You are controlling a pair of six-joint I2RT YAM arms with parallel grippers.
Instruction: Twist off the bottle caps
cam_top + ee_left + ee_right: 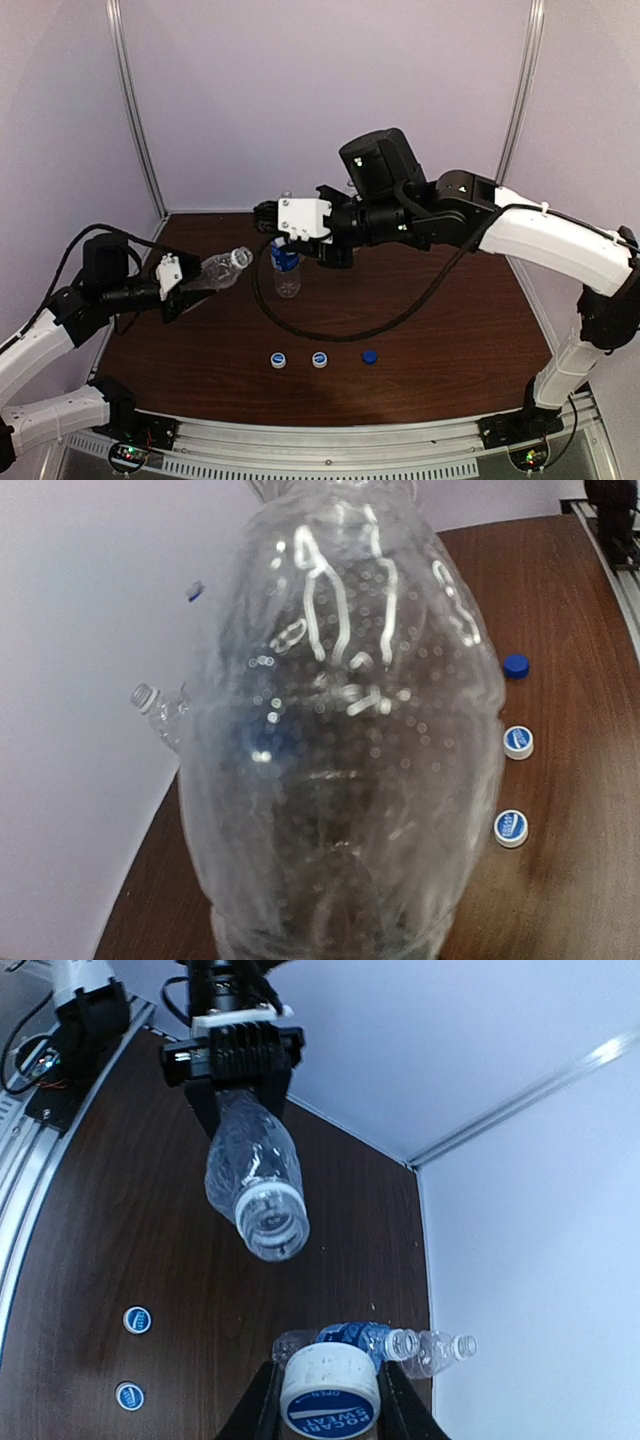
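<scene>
My left gripper (178, 285) is shut on a clear, label-free bottle (218, 270) and holds it tilted above the table, its open mouth towards the right. This bottle fills the left wrist view (340, 730) and hides the fingers there. My right gripper (330, 1400) is shut on a white cap (330, 1390) with a blue top, held in the air to the right of that bottle (255, 1175). In the top view the right gripper (266, 215) is above a standing blue-labelled bottle (286, 265). On the table lie two white-and-blue caps (279, 360) (320, 359) and a dark blue cap (370, 356).
In the right wrist view the blue-labelled bottle (355, 1340) and another clear bottle (440, 1350) lie below the held cap, both with open mouths, near the back wall. A black cable (400, 315) loops over the table's middle. Metal rail (330, 440) at the near edge.
</scene>
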